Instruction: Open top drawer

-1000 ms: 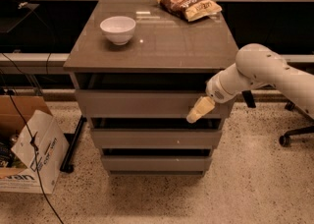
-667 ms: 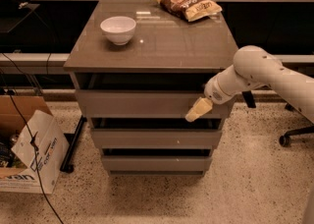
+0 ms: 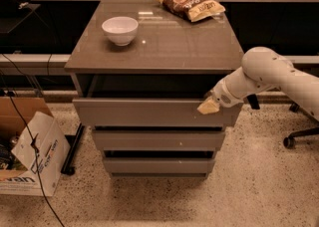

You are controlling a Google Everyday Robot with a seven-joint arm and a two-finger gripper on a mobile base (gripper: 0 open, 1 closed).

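Observation:
The top drawer [image 3: 144,112] is the widest grey front panel, just under the cabinet's top; it stands pulled out a little, with a dark gap above it. My gripper [image 3: 208,106] with pale yellowish fingertips sits at the drawer's upper right edge, touching the front panel. The white arm reaches in from the right. Below it lie the narrower middle drawer [image 3: 154,140] and the smallest bottom drawer [image 3: 157,165].
A white bowl [image 3: 120,30] and a chip bag [image 3: 190,5] sit on the cabinet top [image 3: 164,42]. A cardboard box with white outer sides stands on the floor at left. An office chair base [image 3: 299,134] is at right. Cables hang at left.
The top drawer has slid out a little toward me, and my gripper has moved with its right edge.

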